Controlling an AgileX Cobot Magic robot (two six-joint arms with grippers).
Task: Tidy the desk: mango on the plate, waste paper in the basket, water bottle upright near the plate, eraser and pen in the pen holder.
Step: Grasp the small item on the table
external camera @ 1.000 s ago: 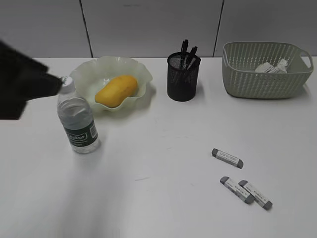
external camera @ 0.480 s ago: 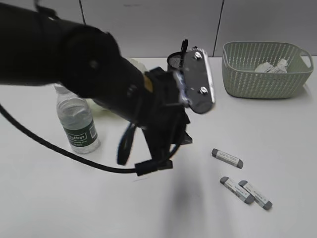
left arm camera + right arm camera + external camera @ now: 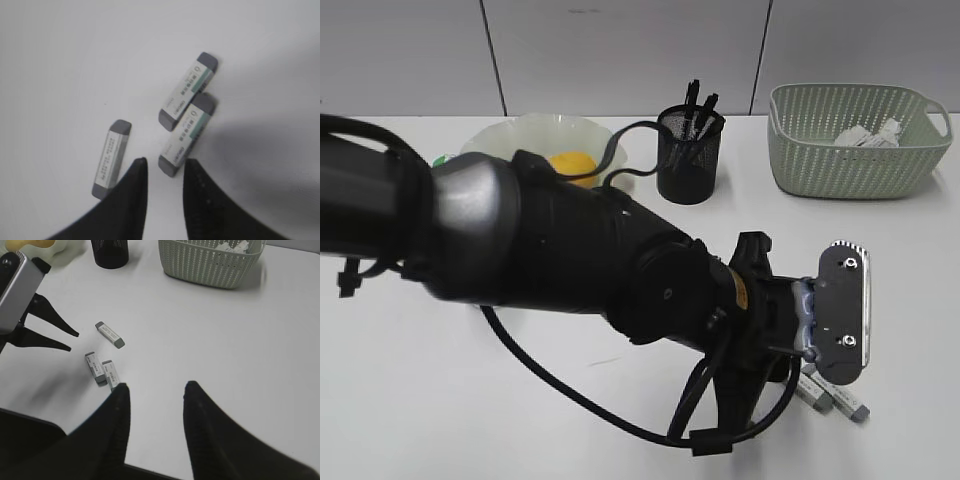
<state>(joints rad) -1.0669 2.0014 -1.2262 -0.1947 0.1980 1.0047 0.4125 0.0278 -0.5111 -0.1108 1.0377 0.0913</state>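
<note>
Now the left gripper (image 3: 162, 172) hangs over three grey-capped erasers (image 3: 188, 91) at the desk's (image 3: 620, 440) near right, fingers slightly parted, holding nothing, likely lining up a pick. Far off, the black mesh pen holder (image 3: 688, 160) waits. Meanwhile the right gripper (image 3: 152, 397) idles with fingers spread, presumably to stay clear.

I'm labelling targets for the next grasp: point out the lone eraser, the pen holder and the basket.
lone eraser (image 3: 110, 335), right wrist view, middle of its sleeve.
pen holder (image 3: 688, 165), exterior view, mesh wall.
basket (image 3: 850, 165), exterior view, front woven wall.
</note>
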